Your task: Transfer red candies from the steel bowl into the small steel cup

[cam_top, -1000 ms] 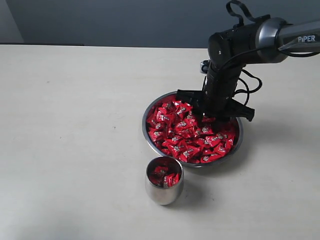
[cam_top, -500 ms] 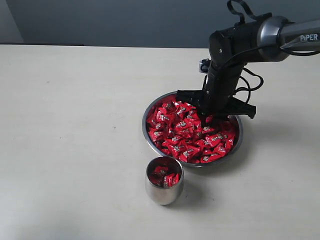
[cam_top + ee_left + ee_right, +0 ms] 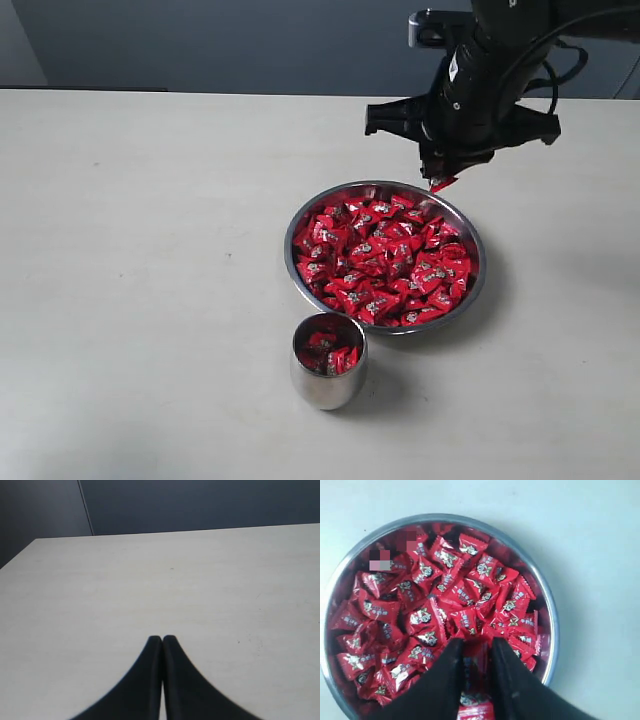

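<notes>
Right jaws clamped on red candy [image 3: 441,184], gripped by its body, above steel bowl [image 3: 288,255]; could slip before small steel cup [image 3: 328,388]. Left jaws together.

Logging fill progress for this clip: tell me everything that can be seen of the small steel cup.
The small steel cup is a handleless tumbler of polished, mirror-like steel with rounded sides, taller than wide. It stands upright on the pale table, close beside the steel bowl; whether the two touch is unclear. It is partly filled with red candies, which sit below its rim. Nothing grips it.
</notes>
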Available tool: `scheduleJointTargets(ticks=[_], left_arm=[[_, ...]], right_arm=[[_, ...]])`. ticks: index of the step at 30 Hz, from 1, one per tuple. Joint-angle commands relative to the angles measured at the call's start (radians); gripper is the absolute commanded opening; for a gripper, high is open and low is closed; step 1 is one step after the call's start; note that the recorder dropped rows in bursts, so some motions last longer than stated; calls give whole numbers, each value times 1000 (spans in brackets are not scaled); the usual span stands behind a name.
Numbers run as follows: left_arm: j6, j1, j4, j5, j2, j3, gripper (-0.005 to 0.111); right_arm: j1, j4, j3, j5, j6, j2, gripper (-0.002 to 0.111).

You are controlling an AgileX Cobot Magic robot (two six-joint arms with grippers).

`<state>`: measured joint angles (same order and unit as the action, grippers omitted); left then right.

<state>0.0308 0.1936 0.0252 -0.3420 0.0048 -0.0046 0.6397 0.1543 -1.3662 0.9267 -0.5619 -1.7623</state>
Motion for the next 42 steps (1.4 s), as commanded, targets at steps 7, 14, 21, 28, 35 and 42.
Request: scheduleJointTargets(ticks=[7, 14, 21, 28, 35, 42], left_arm=[[-1, -7, 2, 8, -5, 5, 0], [-1, -7, 2, 8, -5, 5, 0], [-1, -7, 2, 8, -5, 5, 0], [-1, -7, 2, 8, -5, 5, 0], [-1, -7, 2, 8, -5, 5, 0], [-1, -7, 2, 8, -5, 5, 0]], right_arm=[[138, 19, 120, -34, 63, 66, -1], [289, 47, 186, -98, 66, 99, -1], [377, 43, 191, -96, 60, 116, -1], [445, 43, 265, -149, 60, 116, -1], [448, 37, 284, -158, 60, 116, -1], [450, 12, 284, -158, 110, 114, -1]])
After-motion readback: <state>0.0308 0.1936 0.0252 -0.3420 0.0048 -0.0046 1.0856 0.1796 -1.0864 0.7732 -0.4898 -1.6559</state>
